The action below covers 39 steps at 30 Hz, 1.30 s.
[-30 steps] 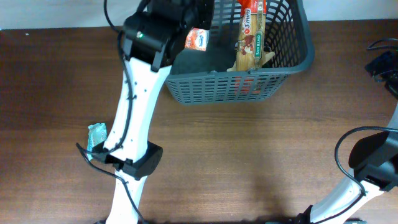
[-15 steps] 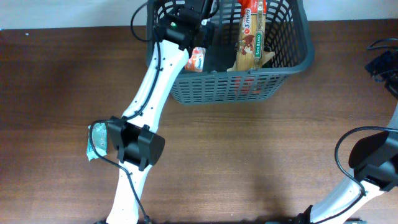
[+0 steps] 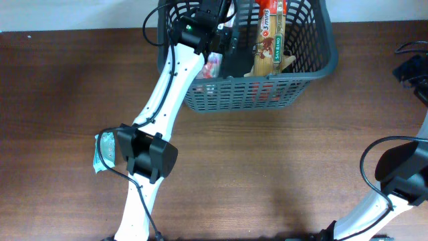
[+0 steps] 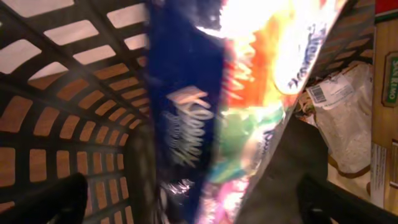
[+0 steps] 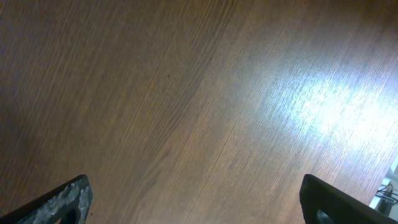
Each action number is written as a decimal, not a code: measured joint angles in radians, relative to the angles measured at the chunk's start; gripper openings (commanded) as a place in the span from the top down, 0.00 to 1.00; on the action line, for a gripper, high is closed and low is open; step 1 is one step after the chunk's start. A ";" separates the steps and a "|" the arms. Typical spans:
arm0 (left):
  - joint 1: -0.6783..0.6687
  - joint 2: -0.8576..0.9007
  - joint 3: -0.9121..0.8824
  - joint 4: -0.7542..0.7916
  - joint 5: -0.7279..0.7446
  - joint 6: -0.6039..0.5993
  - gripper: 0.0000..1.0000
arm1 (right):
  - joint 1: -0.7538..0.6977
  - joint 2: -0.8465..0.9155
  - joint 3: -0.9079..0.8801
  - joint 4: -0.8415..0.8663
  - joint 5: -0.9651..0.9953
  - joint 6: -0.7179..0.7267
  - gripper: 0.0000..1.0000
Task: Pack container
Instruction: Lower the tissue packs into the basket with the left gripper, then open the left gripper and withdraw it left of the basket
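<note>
Brown wood-grain table (image 3: 60,80), pale wall (image 3: 67,13) along its 12 o'clock edge; teal packet (image 3: 103,151) at 9 o'clock. The container (image 3: 267,94) stands at 12 o'clock, long axis running 9 to 3. Your left gripper (image 4: 196,202), inside it, is spread wide, a tissue pack (image 4: 186,137) ungripped between the jaws. Your right gripper (image 5: 199,199), at 3 o'clock, gapes wide, holding nothing.

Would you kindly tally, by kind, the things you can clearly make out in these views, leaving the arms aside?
Basket: 1
Pasta box: 1
Tissue pack: 1
Clear bag: 1
Teal packet: 1
Total: 5
</note>
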 measured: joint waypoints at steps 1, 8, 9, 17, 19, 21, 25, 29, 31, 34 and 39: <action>0.000 0.000 0.000 0.000 0.000 0.000 0.01 | 0.000 0.000 0.000 0.000 0.000 0.000 0.01; 0.000 0.000 0.062 -0.002 0.000 0.000 0.01 | 0.000 0.000 0.000 0.000 0.000 0.000 0.01; 0.000 0.000 0.090 -0.003 0.000 0.000 0.00 | 0.000 0.000 0.000 0.000 0.000 0.000 0.01; 0.004 -0.164 0.220 -0.114 0.000 0.000 0.01 | 0.000 0.000 0.000 0.000 0.000 0.000 0.01; 0.005 -0.226 0.236 -0.161 -0.001 0.000 0.01 | 0.000 0.000 0.000 0.000 0.000 0.000 0.01; 0.005 -0.275 0.249 -0.203 -0.018 0.000 0.02 | 0.000 0.000 0.000 0.000 0.000 0.000 0.01; 0.011 -0.304 0.256 -0.293 -0.061 -0.041 0.02 | 0.000 0.000 0.000 0.000 0.000 0.000 0.01; 0.043 -0.295 0.247 -0.379 -0.103 -0.176 0.02 | 0.000 0.000 0.000 0.000 0.000 0.000 0.01; 0.072 -0.295 0.246 -0.423 -0.131 -0.267 0.02 | 0.000 0.000 0.000 0.000 0.000 0.000 0.01; 0.136 -0.304 0.246 -0.526 -0.166 -0.432 0.02 | 0.000 0.000 0.000 0.000 0.000 0.000 0.01; 0.262 -0.348 0.244 -0.608 -0.191 -0.642 0.02 | 0.000 0.000 0.000 0.000 0.000 -0.001 0.01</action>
